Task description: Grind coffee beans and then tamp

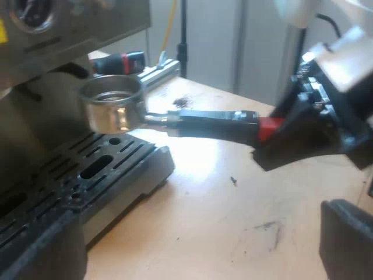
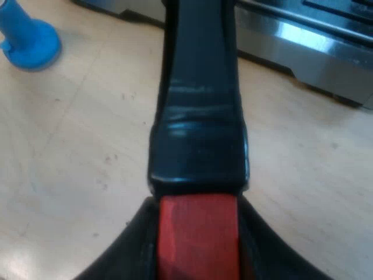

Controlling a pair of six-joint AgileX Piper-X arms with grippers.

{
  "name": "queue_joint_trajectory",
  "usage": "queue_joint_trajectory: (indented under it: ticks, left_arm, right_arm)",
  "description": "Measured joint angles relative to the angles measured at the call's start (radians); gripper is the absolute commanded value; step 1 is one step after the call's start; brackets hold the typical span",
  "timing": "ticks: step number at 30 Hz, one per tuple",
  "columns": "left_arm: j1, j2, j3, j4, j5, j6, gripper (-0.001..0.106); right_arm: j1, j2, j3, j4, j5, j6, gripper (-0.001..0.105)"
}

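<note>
Closest to us, the red end (image 2: 198,219) of the metal holder's dark handle (image 2: 198,116) sits clamped between the black fingers of our right claw (image 2: 198,254), which grips it firmly from both sides. From the left wrist view we see that claw (image 1: 309,131) carrying the metal holder (image 1: 111,108) level, clear of the worktop (image 1: 233,233), its round basket hanging just above the drip tray (image 1: 99,169) at the front of the espresso machine (image 1: 58,29). As far as we can tell the basket looks empty, so we judge that we are at the grinding step, with the holder being presented to the machine and no coffee in it yet. Our left claw (image 1: 198,233) hangs wide over the bare worktop, holding nothing. A blue tamper (image 2: 26,38) stands on the worktop near the machine's base, well apart from the holder, waiting for the later step. Next, we think, the basket must be set squarely under the grinder's outlet and kept level; because we hold the very tip of the handle, the grip has to stay tight against the leverage.
</note>
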Motion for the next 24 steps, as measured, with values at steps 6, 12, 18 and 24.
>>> queue_joint_trajectory:
  ticks: [6, 12, 18, 24]
  left_arm:
    - [0.0, 0.0, 0.0, 0.0, -0.016, -0.003, 0.082]
    - [0.0, 0.0, 0.0, 0.0, -0.016, -0.003, 0.082]
    - [0.0, 0.0, 0.003, 0.0, -0.016, -0.003, 0.082]
    - [0.0, 0.0, 0.044, 0.0, -0.009, -0.003, 0.082]
  right_arm:
    - [0.124, 0.0, 0.0, 0.044, 0.054, 0.0, 0.0]
    - [0.158, -0.002, 0.009, 0.043, 0.056, 0.0, 0.0]
    - [0.154, -0.002, 0.042, 0.043, 0.056, -0.113, 0.0]
    - [0.118, -0.004, 0.097, 0.003, -0.046, -0.167, 0.0]
